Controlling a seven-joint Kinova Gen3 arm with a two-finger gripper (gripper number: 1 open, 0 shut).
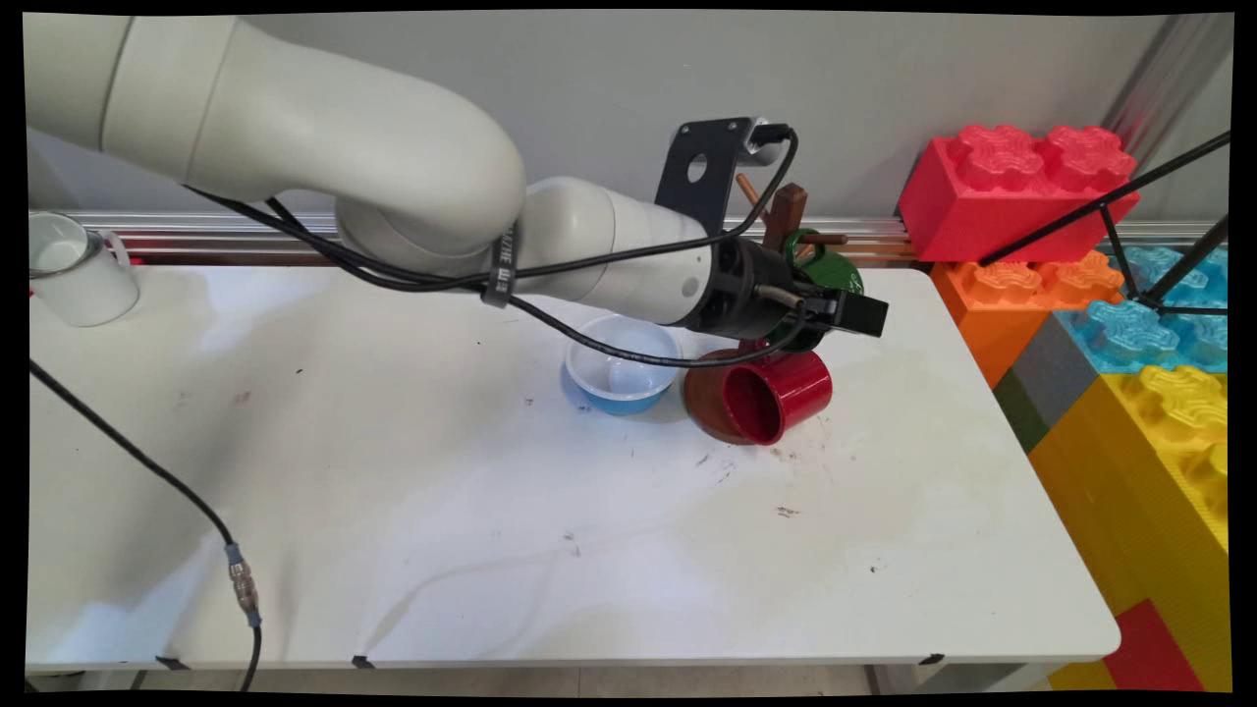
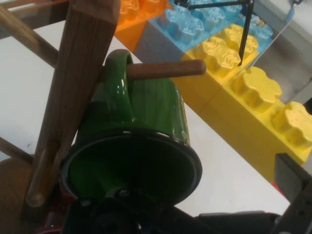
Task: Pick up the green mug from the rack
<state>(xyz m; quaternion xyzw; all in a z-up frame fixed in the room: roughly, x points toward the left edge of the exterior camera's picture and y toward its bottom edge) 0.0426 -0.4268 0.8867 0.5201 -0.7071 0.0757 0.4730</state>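
Note:
A green mug (image 2: 146, 131) hangs by its handle on a peg (image 2: 165, 69) of the wooden mug tree (image 2: 78, 97); its mouth faces the hand camera. My gripper (image 1: 847, 314) is right at the green mug (image 1: 830, 277), open. One finger (image 2: 292, 183) stands well clear to the right of the mug's rim, and the other side is hidden low by the rim. A red mug (image 1: 778, 395) hangs by its handle on a low peg over the tree's round brown base (image 1: 707, 398), just below the gripper.
A blue bowl (image 1: 622, 376) with a white inside sits left of the red mug, under the arm. A white mug (image 1: 74, 270) stands at the table's back left. Big toy blocks (image 1: 1129, 324) and a black tripod (image 1: 1129, 226) line the right edge.

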